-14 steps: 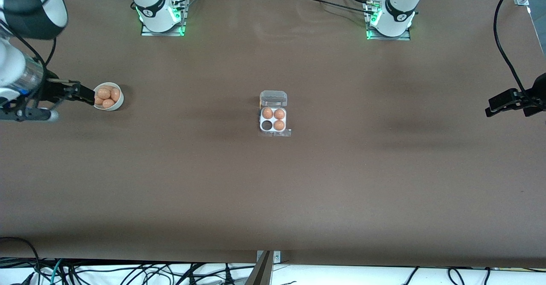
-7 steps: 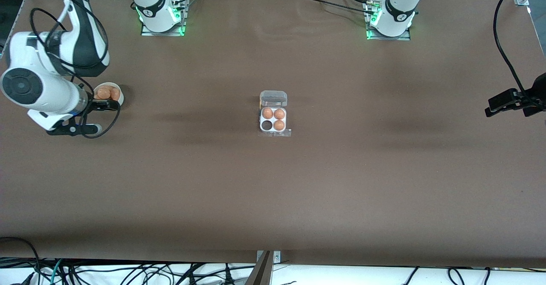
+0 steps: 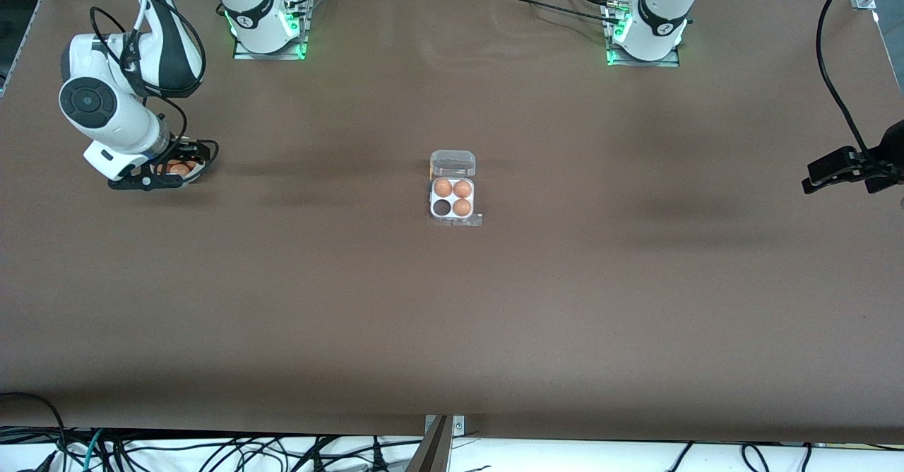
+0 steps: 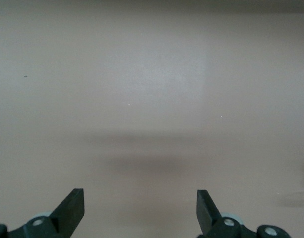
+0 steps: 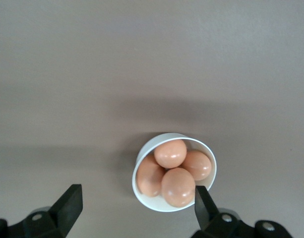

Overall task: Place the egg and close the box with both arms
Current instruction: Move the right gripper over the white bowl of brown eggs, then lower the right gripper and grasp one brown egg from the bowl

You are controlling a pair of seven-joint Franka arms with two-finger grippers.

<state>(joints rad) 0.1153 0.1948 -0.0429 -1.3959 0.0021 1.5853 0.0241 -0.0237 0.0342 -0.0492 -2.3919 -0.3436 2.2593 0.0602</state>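
A white bowl point(image 5: 142, 161) sits on the brown table point(image 3: 565, 302).

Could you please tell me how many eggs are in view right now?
7: three sit in the open box, leaving empty the cell nearest the front camera toward the right arm's end; four are piled in the white bowl under the open right gripper. More could lie beneath them.

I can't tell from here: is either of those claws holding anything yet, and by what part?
Nothing is held. The right gripper hangs open over the bowl of eggs; the left gripper waits open over bare table.
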